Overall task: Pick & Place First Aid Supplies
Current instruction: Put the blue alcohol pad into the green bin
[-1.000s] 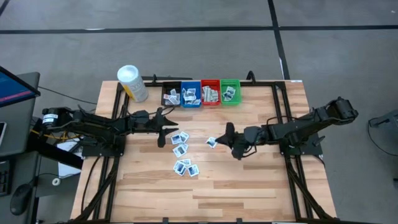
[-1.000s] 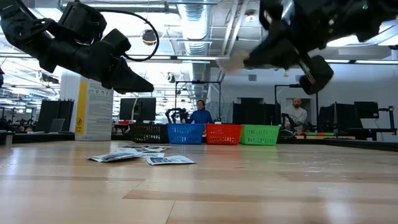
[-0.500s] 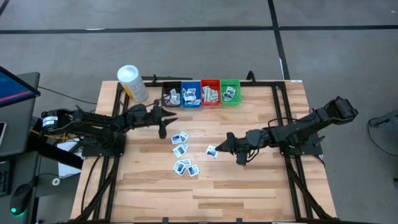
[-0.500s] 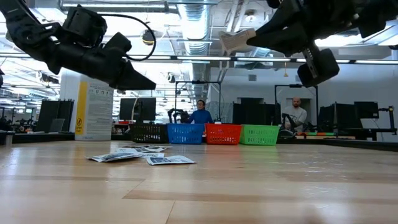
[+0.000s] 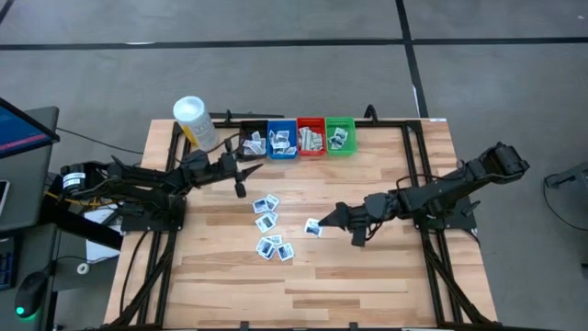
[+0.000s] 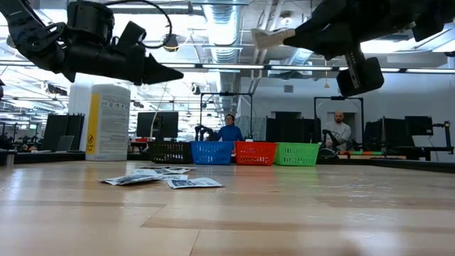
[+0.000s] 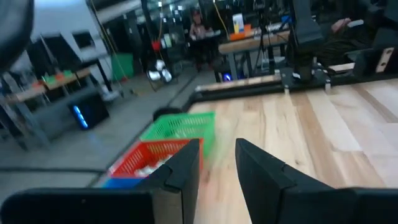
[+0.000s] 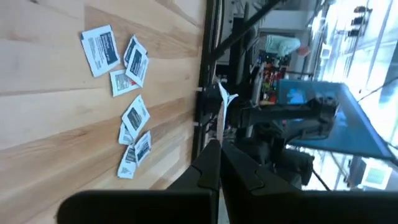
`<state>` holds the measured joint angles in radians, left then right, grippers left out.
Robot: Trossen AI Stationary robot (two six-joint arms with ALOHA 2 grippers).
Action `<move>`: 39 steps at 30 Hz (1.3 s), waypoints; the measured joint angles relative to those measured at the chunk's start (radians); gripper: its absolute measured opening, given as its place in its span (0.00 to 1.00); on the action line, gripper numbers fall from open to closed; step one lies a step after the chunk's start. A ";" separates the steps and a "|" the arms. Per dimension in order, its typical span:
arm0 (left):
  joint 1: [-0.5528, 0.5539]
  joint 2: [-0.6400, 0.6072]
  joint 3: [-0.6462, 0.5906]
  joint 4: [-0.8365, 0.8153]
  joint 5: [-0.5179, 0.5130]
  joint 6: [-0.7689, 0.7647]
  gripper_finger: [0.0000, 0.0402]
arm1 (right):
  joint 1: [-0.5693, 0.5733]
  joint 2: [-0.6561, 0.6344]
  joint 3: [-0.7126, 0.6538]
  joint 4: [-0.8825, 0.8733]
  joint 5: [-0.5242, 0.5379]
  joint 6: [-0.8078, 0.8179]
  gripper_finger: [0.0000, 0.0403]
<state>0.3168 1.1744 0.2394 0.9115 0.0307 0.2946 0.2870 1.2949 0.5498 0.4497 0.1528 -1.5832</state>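
Observation:
Several small white first aid packets (image 5: 269,226) lie flat on the wooden table (image 5: 367,276), also seen in the low view (image 6: 165,179) and the right wrist view (image 8: 127,68). More packets sit in the black (image 5: 252,143), blue (image 5: 281,139), red (image 5: 310,138) and green (image 5: 339,136) bins at the far edge. My right gripper (image 5: 324,222) hovers right of the loose pile, shut on one packet (image 5: 313,227). My left gripper (image 5: 250,169) hangs open and level just before the black bin, with nothing between its fingers (image 7: 186,168). My right gripper pinches one white packet by its edge (image 8: 220,106) between its two fingers. The fingers reach in from the table's right, slanting slightly down. The packet (image 6: 270,37) juts out past the fingertips, lifted well clear of the table.
A white cylindrical container with a white cap (image 5: 195,121) stands at the far left, beside the black bin. The black frame rails (image 5: 418,175) run along both table sides. Bare wood lies toward the near edge. People sit in the room beyond (image 6: 229,128).
My left gripper has swung toward the far edge and the bins, risen and tipped level, still open. My right gripper has gone toward the near edge and rolled about its axis. It has kept its hold on the packet, which stays clear of the table.

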 joint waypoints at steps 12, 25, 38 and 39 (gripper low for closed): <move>0.003 0.000 0.000 0.086 0.001 0.188 0.26 | -0.073 0.000 0.032 -0.131 0.029 -0.039 0.00; 0.183 0.000 0.000 0.092 0.130 0.195 0.26 | -0.280 0.000 0.032 -0.136 -0.067 -0.073 0.00; 0.289 0.000 0.009 0.102 0.210 0.191 0.26 | -0.755 0.000 0.032 -0.128 0.169 0.201 0.00; 0.291 0.000 0.012 0.102 0.210 0.191 0.26 | -0.789 0.000 0.032 -0.129 0.169 0.236 0.00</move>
<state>0.6077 1.1744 0.2512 1.0138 0.2406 0.4853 -0.5019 1.2953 0.5819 0.3204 0.3218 -1.3474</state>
